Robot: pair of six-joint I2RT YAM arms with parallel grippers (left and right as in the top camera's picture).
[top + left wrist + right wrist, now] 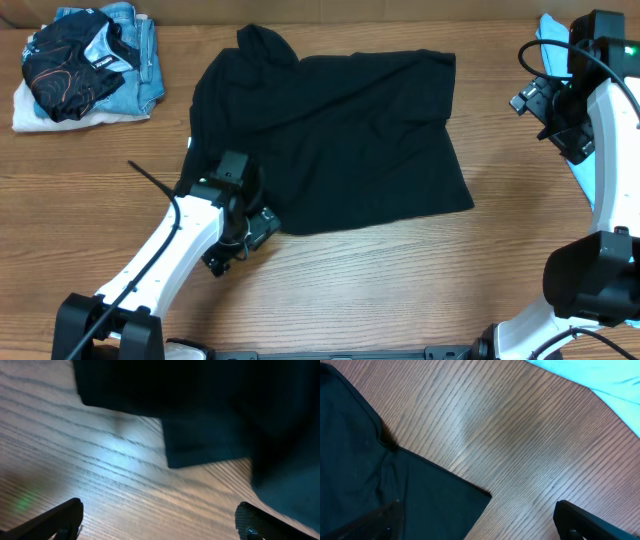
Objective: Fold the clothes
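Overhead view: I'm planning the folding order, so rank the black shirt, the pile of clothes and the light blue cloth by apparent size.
1. black shirt
2. pile of clothes
3. light blue cloth, only partly in view, so its true rank is unsure

Overhead view: even, diffuse light from above, sharp throughout; the brown wood-grain table (400, 270) shows only soft, short shadows. The black short-sleeved shirt (340, 140) swallows the light, its folds barely legible. Left wrist view: dim and soft; a pale glare patch lies on the wood, a faint green glow at lower left, the shirt out of focus, the dark fingertips (55, 520) of the left gripper (159, 519) fairly sharp. Right wrist view: brighter, grain crisp, the light blue cloth (610, 375) nearly washed out.
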